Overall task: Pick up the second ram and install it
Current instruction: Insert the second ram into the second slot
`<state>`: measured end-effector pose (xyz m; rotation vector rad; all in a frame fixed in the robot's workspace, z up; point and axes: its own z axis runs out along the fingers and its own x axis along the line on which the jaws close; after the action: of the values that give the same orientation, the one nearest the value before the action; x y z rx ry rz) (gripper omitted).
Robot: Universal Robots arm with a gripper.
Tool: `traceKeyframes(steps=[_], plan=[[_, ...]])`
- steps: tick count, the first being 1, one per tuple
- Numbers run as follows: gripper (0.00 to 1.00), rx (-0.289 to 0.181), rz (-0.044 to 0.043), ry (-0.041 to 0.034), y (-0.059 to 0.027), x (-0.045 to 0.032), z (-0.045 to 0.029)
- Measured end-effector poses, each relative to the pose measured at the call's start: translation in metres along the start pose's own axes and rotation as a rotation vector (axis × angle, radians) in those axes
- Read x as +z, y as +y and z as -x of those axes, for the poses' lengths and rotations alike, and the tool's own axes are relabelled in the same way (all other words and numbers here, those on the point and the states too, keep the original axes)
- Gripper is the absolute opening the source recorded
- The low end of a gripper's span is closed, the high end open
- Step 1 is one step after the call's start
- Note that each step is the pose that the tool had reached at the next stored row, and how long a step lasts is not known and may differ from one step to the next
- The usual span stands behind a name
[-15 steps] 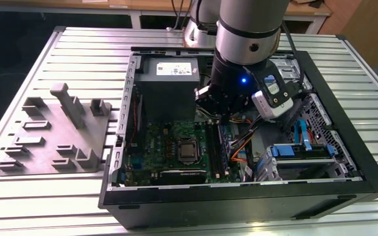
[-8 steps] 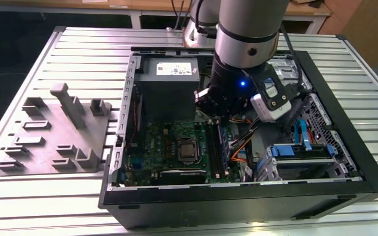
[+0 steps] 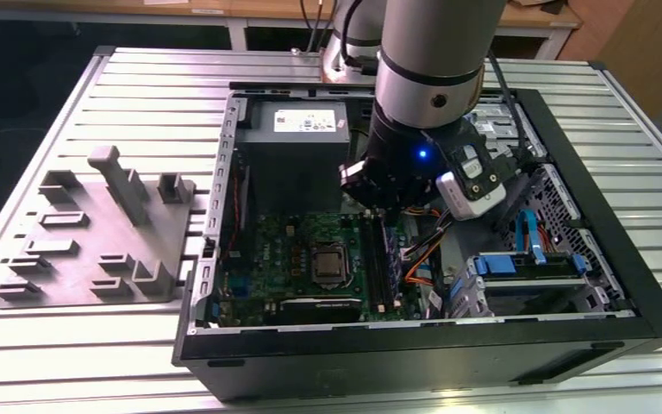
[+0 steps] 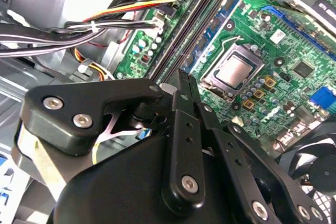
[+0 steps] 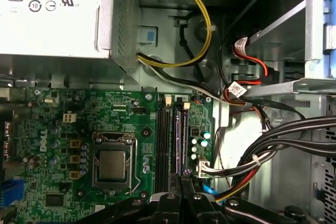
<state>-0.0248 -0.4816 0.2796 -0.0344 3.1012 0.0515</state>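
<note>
A ram (image 5: 177, 140), a thin dark blue-green stick, stands on edge in one of the long motherboard slots; it also appears as a ram (image 4: 216, 22) beside two empty black slots (image 4: 184, 35) and as a ram (image 3: 392, 259) inside the open case. My gripper (image 5: 181, 176) is shut, its fingers pressed together with nothing visible between them. Its tips hover over that stick; I cannot tell whether they touch. The gripper (image 4: 181, 80) points down at the slot row, and in the exterior view the gripper (image 3: 383, 205) sits low inside the case.
The CPU socket (image 5: 113, 163) lies beside the slots. A power supply (image 5: 52, 14) and bundled cables (image 5: 273, 145) flank the board. Blue drive bays (image 3: 527, 263) fill the case's right side. A grey fixture plate (image 3: 101, 233) lies on the table at the exterior view's left.
</note>
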Motion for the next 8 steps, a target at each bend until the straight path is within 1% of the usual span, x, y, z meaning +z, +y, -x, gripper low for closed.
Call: traceKeyframes(steps=[3, 8], plan=[[0.11, 0.000, 0.0003, -0.0001, -0.0001, 0.0033, -0.0001], [0.11, 0.000, 0.0002, -0.0001, -0.0003, 0.0109, -0.0004]])
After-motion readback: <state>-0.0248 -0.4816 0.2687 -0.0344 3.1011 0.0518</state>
